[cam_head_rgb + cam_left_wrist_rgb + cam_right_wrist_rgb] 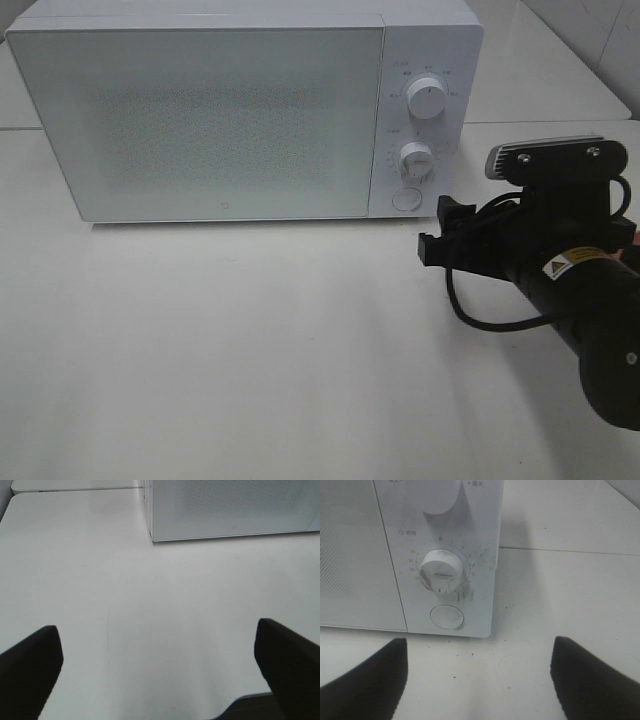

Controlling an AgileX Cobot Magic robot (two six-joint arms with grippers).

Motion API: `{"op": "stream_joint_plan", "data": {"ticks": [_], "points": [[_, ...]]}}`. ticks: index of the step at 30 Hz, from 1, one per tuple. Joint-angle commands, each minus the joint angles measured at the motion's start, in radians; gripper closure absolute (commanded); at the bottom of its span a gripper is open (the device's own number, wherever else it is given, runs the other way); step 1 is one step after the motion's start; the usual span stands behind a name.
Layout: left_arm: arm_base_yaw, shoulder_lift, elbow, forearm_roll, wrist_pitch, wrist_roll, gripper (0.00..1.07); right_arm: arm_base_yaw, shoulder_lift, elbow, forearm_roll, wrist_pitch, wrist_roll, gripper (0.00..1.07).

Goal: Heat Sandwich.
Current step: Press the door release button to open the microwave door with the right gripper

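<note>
White microwave (200,120) door shut; right gripper (479,645) spread (near round button (447,616))

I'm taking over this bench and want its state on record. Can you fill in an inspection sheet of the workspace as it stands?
Surface: white table, with a faint curved scuff in the left wrist view.
Job's things: sandwich not seen; white microwave with its door shut; upper knob, lower knob and round button on its panel.
Clutter: small dark specks on the table by the microwave's front corner.
Grippers: left gripper open, holding nothing, above the table; right gripper open, empty, facing the panel without touching it.
Cables: black cable looping off the right arm.
Surroundings: white tiles behind the table.
</note>
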Motion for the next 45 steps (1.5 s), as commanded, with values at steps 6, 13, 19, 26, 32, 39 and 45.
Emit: {"op": "stream_joint_plan", "data": {"ticks": [6, 13, 19, 26, 32, 39, 45], "points": [[0.002, -0.023, 0.002, -0.004, -0.014, -0.006, 0.07, 0.076, 0.060, -0.050, 0.081, -0.036, -0.016, 0.31], [0.002, -0.023, 0.002, -0.004, -0.014, -0.006, 0.07, 0.076, 0.060, -0.050, 0.083, -0.036, 0.009, 0.32], [0.002, -0.023, 0.002, -0.004, -0.014, -0.006, 0.07, 0.076, 0.060, -0.050, 0.083, -0.036, 0.227, 0.32], [0.002, -0.023, 0.002, -0.004, -0.014, -0.006, 0.07, 0.076, 0.060, -0.050, 0.083, -0.031, 0.661, 0.32], [0.002, -0.023, 0.002, -0.004, -0.014, -0.006, 0.07, 0.076, 0.060, -0.050, 0.094, -0.026, 0.941, 0.32], [0.002, -0.023, 0.002, -0.004, -0.014, -0.006, 0.07, 0.076, 0.060, -0.050, 0.106, -0.009, 1.330, 0.34], [0.002, -0.023, 0.002, -0.004, -0.014, -0.006, 0.07, 0.076, 0.060, -0.050, 0.106, 0.028, 1.548, 0.52]]}}
